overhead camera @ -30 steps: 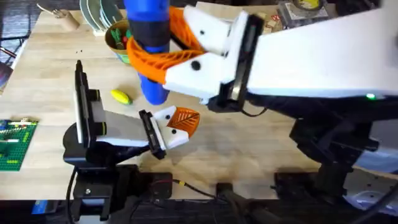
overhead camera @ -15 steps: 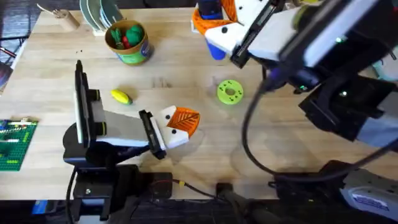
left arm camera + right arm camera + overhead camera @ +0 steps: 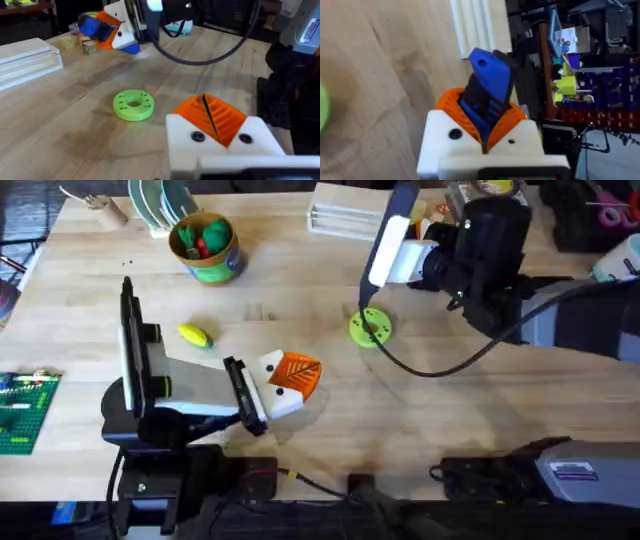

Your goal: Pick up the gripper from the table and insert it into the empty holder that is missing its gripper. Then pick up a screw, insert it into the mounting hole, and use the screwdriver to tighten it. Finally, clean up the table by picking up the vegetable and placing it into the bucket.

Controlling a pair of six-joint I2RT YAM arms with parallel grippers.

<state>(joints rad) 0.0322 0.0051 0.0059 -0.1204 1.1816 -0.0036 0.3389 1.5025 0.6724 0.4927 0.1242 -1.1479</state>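
Note:
My right gripper hangs over the table's far middle-right, shut on the blue screwdriver. The right wrist view shows the screwdriver clamped between that gripper's orange pads. My left gripper rests low near the front middle, its orange pads pressed together with nothing between them. The yellow vegetable lies on the table to the left of it. The green bucket stands at the far left with green and red toy pieces inside. The loose gripper, the empty holder and the screw are out of view.
A flat green disc with holes lies mid-table, below the right gripper. A white slab stack sits at the far edge, and a green brick plate at the left edge. The right arm's cable loops across the table's right half.
The right arm has swung away from close under the camera to the table's far right, carrying the screwdriver and uncovering the green disc. The left arm has not moved.

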